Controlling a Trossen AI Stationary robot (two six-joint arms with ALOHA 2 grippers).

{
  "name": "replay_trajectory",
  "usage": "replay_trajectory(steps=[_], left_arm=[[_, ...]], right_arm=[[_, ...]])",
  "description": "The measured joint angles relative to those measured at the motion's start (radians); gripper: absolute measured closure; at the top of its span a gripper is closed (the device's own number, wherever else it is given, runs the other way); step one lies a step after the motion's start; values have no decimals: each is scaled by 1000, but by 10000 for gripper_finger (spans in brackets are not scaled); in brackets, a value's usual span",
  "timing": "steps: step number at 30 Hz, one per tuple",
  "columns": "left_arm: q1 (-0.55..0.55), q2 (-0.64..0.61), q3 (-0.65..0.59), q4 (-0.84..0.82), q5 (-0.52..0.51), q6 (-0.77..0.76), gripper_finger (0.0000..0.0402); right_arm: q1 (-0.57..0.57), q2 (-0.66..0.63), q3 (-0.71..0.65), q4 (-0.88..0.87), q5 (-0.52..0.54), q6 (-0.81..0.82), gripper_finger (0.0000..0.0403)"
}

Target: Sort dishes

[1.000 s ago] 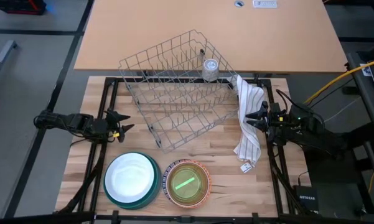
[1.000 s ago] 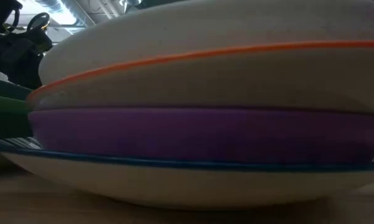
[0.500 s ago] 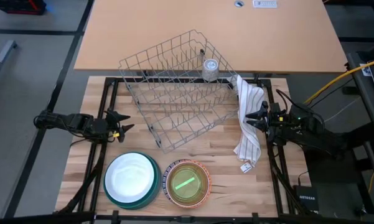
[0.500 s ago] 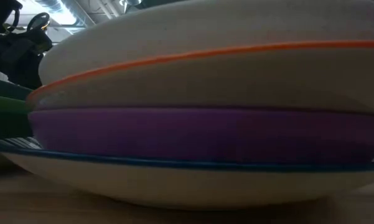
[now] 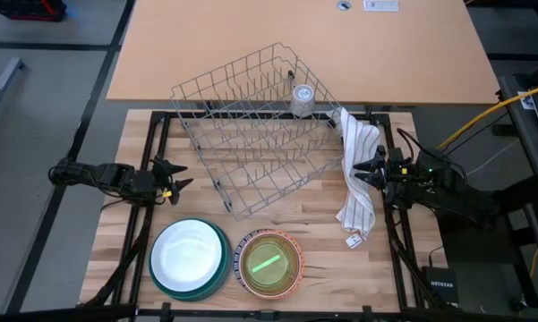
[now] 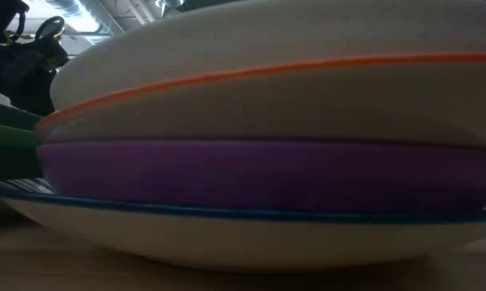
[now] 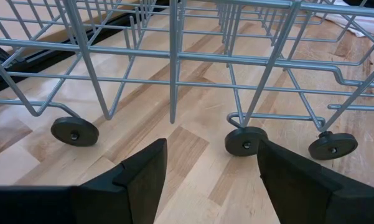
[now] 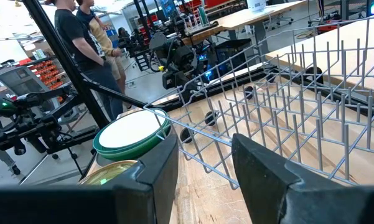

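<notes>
My left gripper (image 5: 181,186) sits at the left edge of the table, low over the wood, its fingers spread wide with nothing between them. Through its wrist camera I see the small wheels and lower wires of the wire rack (image 5: 255,125) just ahead.

Near the front edge, just right of that arm, stands the stack of larger plates (image 5: 190,259), a white one on top with green and teal rims showing under it. Touching it on the right is the stack of smaller dishes (image 5: 269,264): a clear green one on top, an orange-patterned rim around it, and, seen from table height, a purple dish (image 6: 259,174) lower in the pile.

The rack stands empty except for a glass at the back right, skewed in the middle of the table, and the striped cloth (image 5: 359,174) trails from its right corner toward the front.

My right gripper (image 5: 360,170) waits at the right edge beside the cloth, fingers partly apart and holding nothing.

I judge that sorting of the stacks has not begun: both stacks are whole and no dish from them is in the rack. Next I would need to swing one arm down to a stack, catch the top dish by its rim, and stand it between the rack's wires.
</notes>
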Motion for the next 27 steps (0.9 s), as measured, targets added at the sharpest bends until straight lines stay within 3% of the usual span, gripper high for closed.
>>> replay_trajectory(steps=[27], left_arm=[[0,0,0,0,0,0,164]], right_arm=[[0,0,0,18,31,-26,246]])
